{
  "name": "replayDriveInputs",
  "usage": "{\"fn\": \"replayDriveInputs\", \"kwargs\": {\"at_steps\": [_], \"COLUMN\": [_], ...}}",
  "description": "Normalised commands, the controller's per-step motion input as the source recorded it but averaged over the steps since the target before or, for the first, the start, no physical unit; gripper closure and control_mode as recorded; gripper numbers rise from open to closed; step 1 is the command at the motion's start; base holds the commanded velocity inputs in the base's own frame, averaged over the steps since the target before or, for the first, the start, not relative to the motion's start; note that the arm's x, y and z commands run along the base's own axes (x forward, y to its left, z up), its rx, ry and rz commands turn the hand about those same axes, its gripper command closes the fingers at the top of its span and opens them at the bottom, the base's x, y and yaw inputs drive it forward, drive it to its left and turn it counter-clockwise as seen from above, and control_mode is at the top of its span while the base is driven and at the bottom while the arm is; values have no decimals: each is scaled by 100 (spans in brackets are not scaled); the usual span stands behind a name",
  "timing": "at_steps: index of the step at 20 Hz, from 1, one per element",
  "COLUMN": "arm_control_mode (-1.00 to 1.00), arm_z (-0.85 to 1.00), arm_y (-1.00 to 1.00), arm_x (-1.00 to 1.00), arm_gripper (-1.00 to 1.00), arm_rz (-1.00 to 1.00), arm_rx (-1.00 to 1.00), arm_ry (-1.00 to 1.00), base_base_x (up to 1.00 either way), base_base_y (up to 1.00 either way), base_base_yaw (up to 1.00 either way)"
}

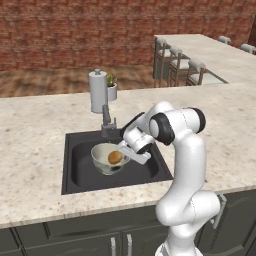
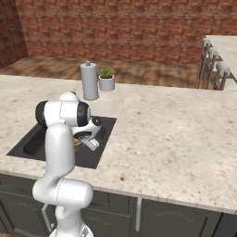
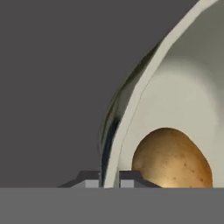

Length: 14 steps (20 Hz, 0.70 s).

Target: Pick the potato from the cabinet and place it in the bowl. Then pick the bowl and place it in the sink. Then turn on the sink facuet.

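Bowl held in the sink
Gripper (image 3: pixel 109 179) clenched on the rim of the pale glossy bowl (image 1: pixel 102 155), low inside the black sink (image 1: pixel 80 172); tan-brown speckled potato (image 3: pixel 170 157) lies in its cream hollow.

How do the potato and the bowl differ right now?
The potato is small, tan-brown and lumpy; the bowl is much wider, pale and glossy. The potato lies loose inside the bowl, while the bowl's rim is pinched by the gripper. The potato is solid; the bowl is hollow with a cream inside. Both are over the sink.
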Motion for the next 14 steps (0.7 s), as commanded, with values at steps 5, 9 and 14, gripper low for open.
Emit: {"fn": "replayDriveInputs", "kwargs": {"at_steps": [5, 9, 14], "arm_control_mode": [-100, -100, -100], "arm_z": [20, 68, 99], "arm_y": [-6, -19, -36], "arm_x": [-17, -6, 0], "arm_gripper": [-100, -100, -100], "arm_rz": [1, 0, -12], "arm_rx": [2, 4, 6], "arm_ry": [-3, 0, 12], "base_base_x": [0, 0, 0], "base_base_y": [0, 0, 0], "base_base_yaw": [0, 0, 0]}}
